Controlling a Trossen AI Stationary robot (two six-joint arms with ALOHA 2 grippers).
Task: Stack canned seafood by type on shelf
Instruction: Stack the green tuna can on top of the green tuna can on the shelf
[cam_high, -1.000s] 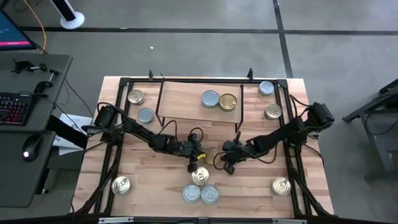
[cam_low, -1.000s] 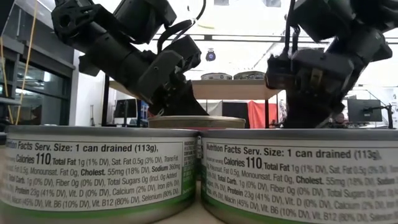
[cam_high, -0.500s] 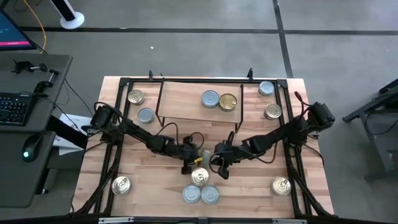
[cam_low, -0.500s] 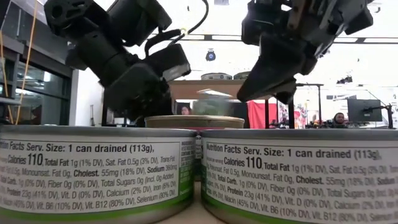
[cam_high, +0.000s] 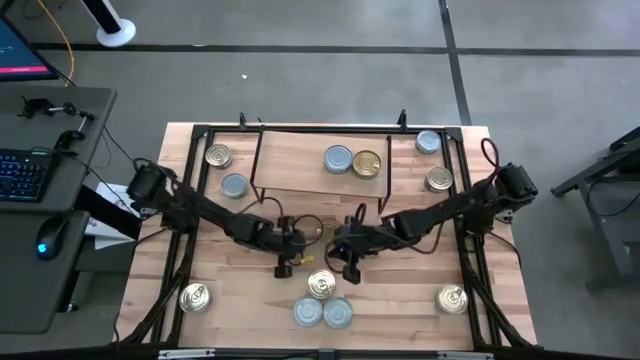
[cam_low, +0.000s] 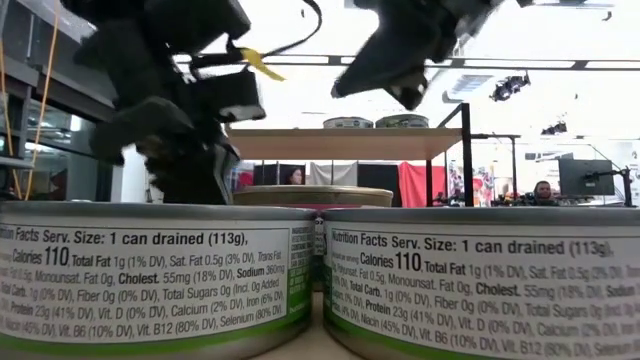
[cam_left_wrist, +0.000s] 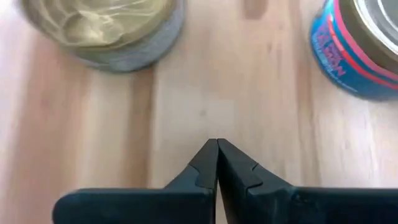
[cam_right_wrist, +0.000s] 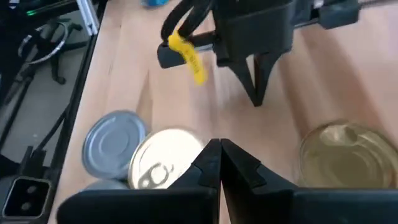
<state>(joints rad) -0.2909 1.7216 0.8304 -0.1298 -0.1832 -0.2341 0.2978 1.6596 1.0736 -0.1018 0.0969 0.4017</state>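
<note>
While both grippers, left (cam_high: 283, 268) and right (cam_high: 349, 273), hang pressed together and empty, we are between picks; the gold can (cam_high: 322, 284) waits on the surface, two cans on the shelf (cam_high: 300, 175).

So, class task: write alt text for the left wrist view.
Shut black left gripper hangs over the light wood tabletop, holding nothing. Beyond it stand a gold-lidded round tin and a blue-labelled round tin.
</note>
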